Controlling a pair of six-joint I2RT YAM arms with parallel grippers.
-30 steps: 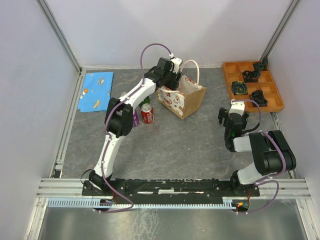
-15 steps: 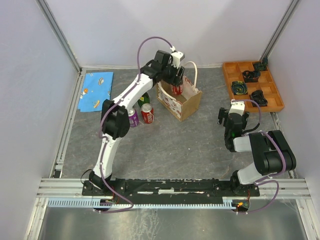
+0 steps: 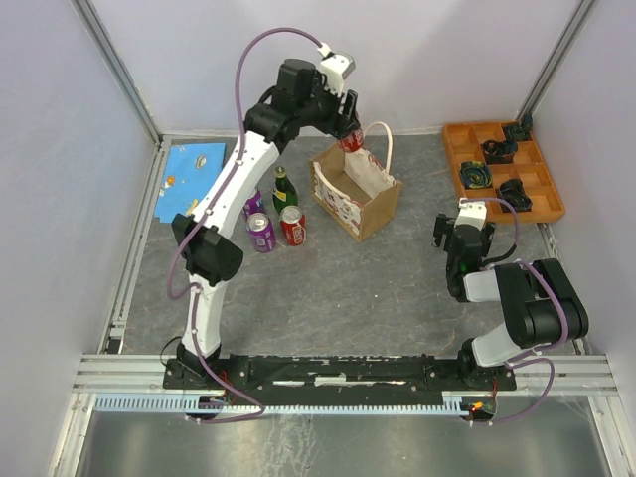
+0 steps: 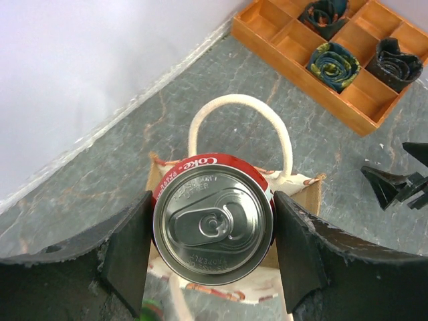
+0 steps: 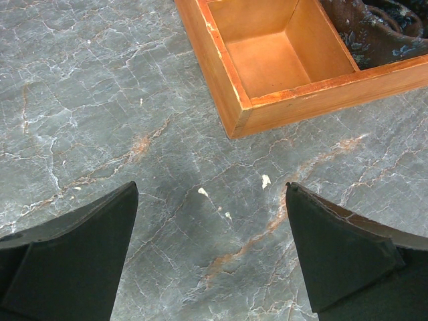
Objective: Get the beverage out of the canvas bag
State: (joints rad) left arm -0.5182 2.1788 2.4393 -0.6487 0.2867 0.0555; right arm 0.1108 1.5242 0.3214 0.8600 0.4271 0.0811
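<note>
- Above the bag (image 3: 364, 202), at its 12 o'clock rim, the can (image 4: 212, 227) hangs clear now.
- Left gripper (image 3: 349, 137), down in the bag a second ago, is clenched on it.
- Just needs setting down, I'd guess.

A red cola can (image 4: 214, 221), upright with its silver top and flat pull tab facing up, hangs in the air above the canvas bag (image 3: 356, 194), clamped at its sides by the left gripper (image 4: 212, 231). The boxy tan bag has a white printed side panel and white loop handles. It stands open-mouthed near the middle of the table's (image 3: 348, 288) far edge.
</note>
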